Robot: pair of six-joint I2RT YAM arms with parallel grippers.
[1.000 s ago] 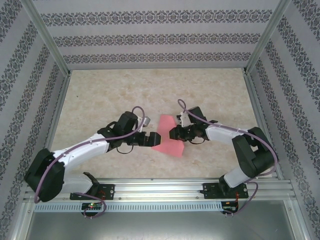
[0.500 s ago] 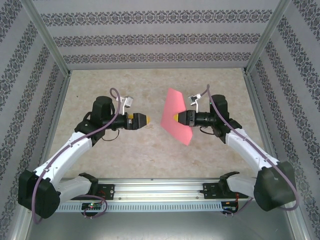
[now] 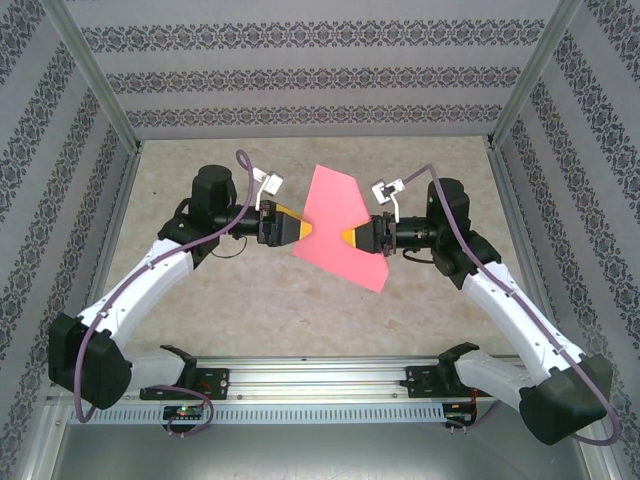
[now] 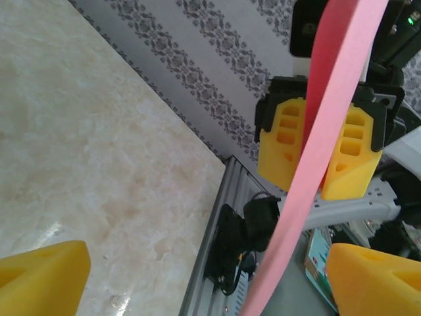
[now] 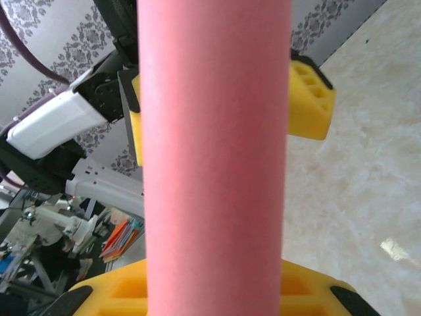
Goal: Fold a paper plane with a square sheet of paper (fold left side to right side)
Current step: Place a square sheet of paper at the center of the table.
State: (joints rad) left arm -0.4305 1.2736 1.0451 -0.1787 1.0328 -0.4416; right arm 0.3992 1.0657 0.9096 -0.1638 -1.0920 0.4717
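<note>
Mid-picture, the right gripper pinches the square sheet of paper; the open left gripper should close on its edge next.

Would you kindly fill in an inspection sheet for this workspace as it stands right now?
Surface: pale marbled table, no marks seen.
Job's things: pink sheet of paper, held up off the table between the two grippers; not yet a plane.
Clutter: nothing seen.
Grippers: left gripper open, its fingers on either side of the sheet's left edge; right gripper shut on the sheet's right edge.
Cables: purple cables run along both arms, apart from the paper.
Surroundings: patterned walls on three sides; metal rail at the near edge carries the arm bases.
</note>
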